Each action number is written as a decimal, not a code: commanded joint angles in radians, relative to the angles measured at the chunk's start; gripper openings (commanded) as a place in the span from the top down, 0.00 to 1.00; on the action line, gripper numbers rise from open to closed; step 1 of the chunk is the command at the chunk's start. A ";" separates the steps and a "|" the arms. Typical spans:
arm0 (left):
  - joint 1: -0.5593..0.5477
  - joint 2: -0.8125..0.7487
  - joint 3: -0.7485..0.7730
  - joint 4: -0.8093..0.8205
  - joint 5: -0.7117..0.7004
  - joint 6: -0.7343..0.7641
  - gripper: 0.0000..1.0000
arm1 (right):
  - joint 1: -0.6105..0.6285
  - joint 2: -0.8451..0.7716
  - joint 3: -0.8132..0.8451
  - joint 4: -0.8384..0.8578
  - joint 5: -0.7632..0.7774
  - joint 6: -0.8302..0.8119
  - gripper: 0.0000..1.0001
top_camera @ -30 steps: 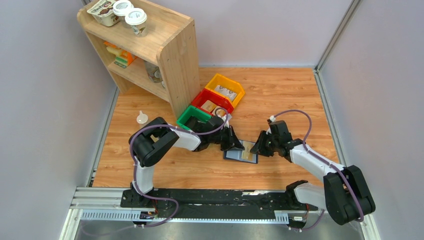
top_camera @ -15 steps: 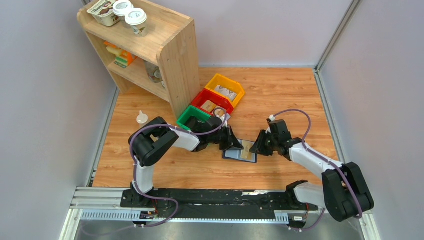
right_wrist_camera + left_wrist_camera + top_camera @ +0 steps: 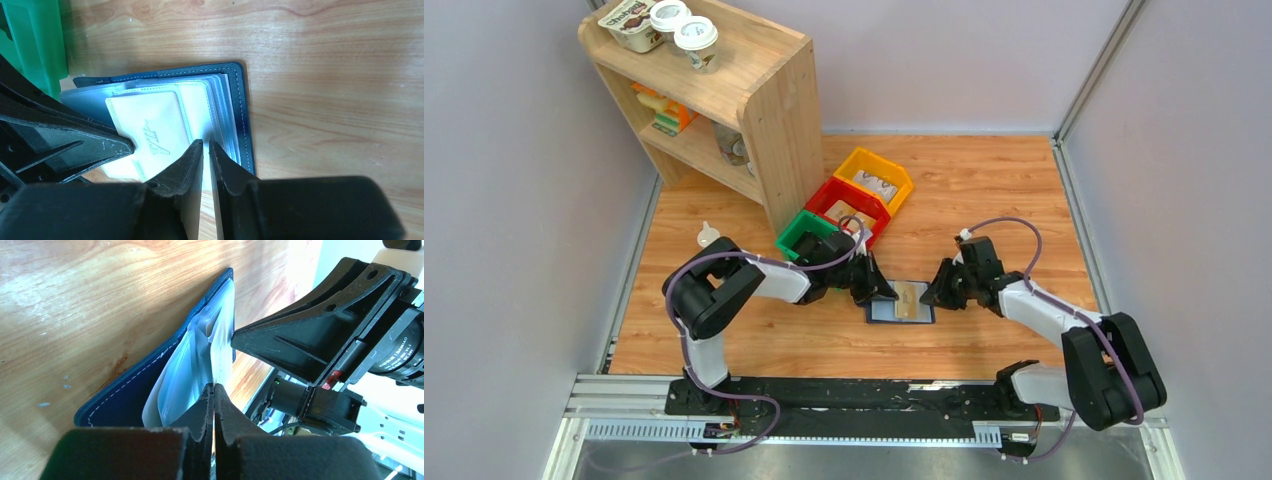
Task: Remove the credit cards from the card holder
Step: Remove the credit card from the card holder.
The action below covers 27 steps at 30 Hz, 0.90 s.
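Navy card holder lies open on the wood-grain tabletop, grey walls all around, with tan credit cards inside it. The left gripper is clenched at its left edge. The right gripper is narrowed to a slit at the right edge, grasp unclear.

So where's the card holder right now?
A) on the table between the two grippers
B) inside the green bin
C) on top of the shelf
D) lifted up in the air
A: the card holder lies open on the table, with the left gripper at one side of it and the right gripper at the other.
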 commanded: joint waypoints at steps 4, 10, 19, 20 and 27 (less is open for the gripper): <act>0.005 -0.078 0.009 -0.115 -0.004 0.085 1.00 | -0.011 0.038 -0.029 -0.121 0.107 -0.025 0.81; 0.005 -0.127 0.035 -0.285 -0.070 0.181 1.00 | -0.011 -0.028 -0.020 -0.120 0.075 -0.043 0.79; -0.007 -0.066 0.086 -0.244 -0.021 0.182 1.00 | -0.013 -0.189 -0.005 0.041 -0.099 -0.025 0.77; -0.010 -0.061 0.091 -0.239 -0.021 0.183 1.00 | -0.011 -0.185 -0.005 0.067 -0.124 -0.019 0.78; -0.042 -0.003 0.160 -0.213 -0.003 0.169 1.00 | -0.011 -0.088 -0.035 0.210 -0.173 0.041 0.86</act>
